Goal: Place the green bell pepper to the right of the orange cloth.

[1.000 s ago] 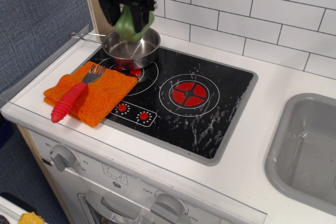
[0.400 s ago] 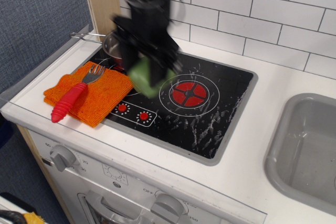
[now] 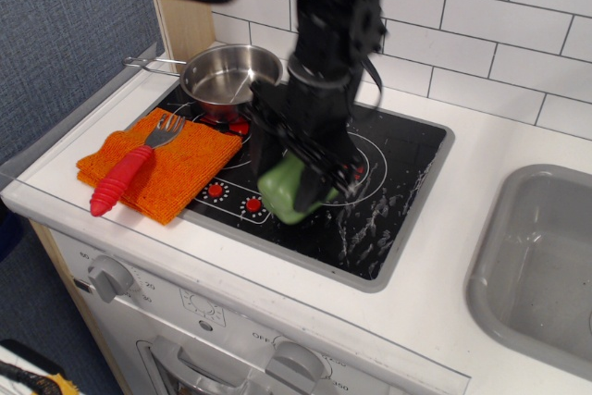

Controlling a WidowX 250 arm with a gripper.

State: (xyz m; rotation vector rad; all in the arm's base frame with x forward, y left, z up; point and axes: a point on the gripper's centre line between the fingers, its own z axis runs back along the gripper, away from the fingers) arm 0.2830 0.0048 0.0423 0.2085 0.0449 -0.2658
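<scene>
Observation.image shows my gripper [image 3: 298, 182] closed on the pepper [image 3: 289, 192], low over the front of the black hob [image 3: 388, 182], just right of the small red knobs [image 3: 233, 197] and near the cloth [image 3: 171, 168]. The cloth lies at the left front of the bench [image 3: 518, 150] with a fork [image 3: 129, 168] resting on it, and the pot [image 3: 231, 78] stands behind it, apart from the pepper. I cannot tell whether the pepper already touches the hob or hangs just above it. I judge this spot good: right of the cloth, close but not overlapping. To finish well, I should lower straight down until the pepper sits flat, open slowly, then lift vertically, so the lobed toy does not roll toward the cloth or off the front edge.
</scene>
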